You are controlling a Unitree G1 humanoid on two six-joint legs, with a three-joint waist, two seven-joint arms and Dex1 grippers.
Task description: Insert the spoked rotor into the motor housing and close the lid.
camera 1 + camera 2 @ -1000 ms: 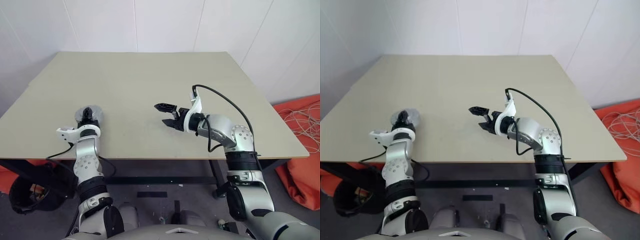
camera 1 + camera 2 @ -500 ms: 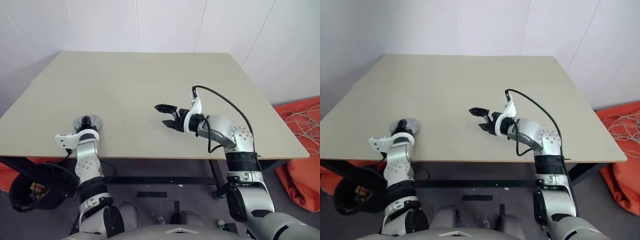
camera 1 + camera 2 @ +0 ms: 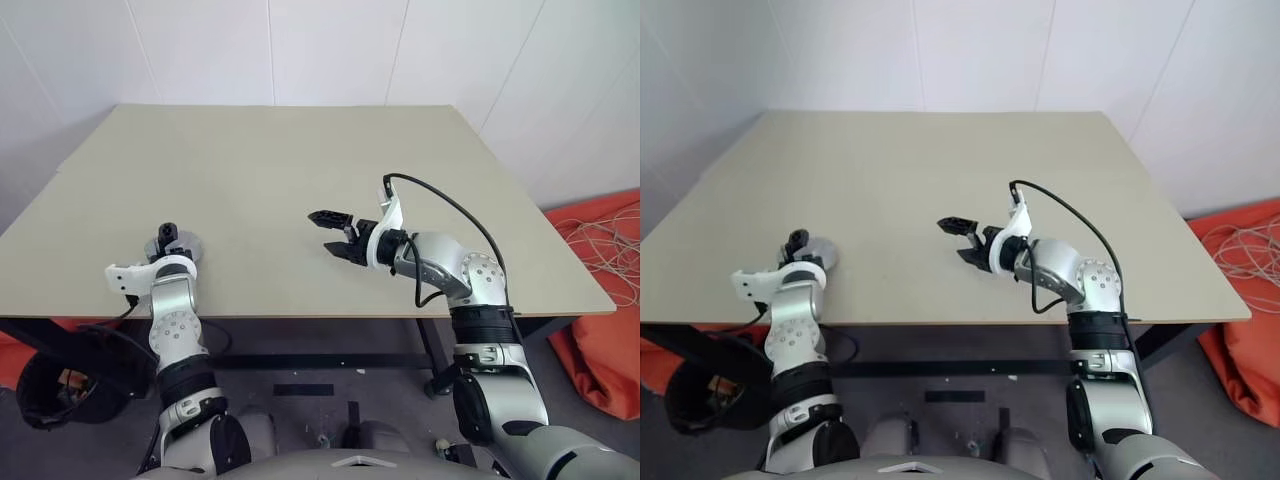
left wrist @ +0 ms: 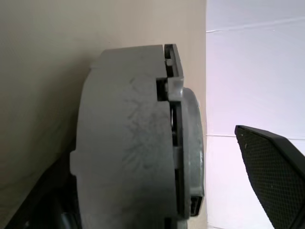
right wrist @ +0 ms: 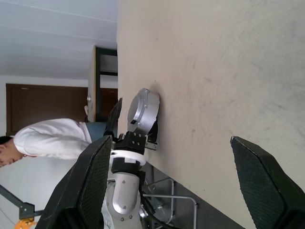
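Sitting flat on the table [image 3: 300, 160] near its front-left edge, the grey motor housing [image 3: 186, 243] with lid on top is between the left gripper [image 3: 166, 238] fingers, jaws spread and clear of its sides, so released. Right gripper [image 3: 334, 232] hangs over mid-table, jaws wide, empty, well apart from the housing.

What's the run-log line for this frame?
left gripper: open, astride motor housing | motor housing with lid on: on table near edge | right gripper: open, empty, over table
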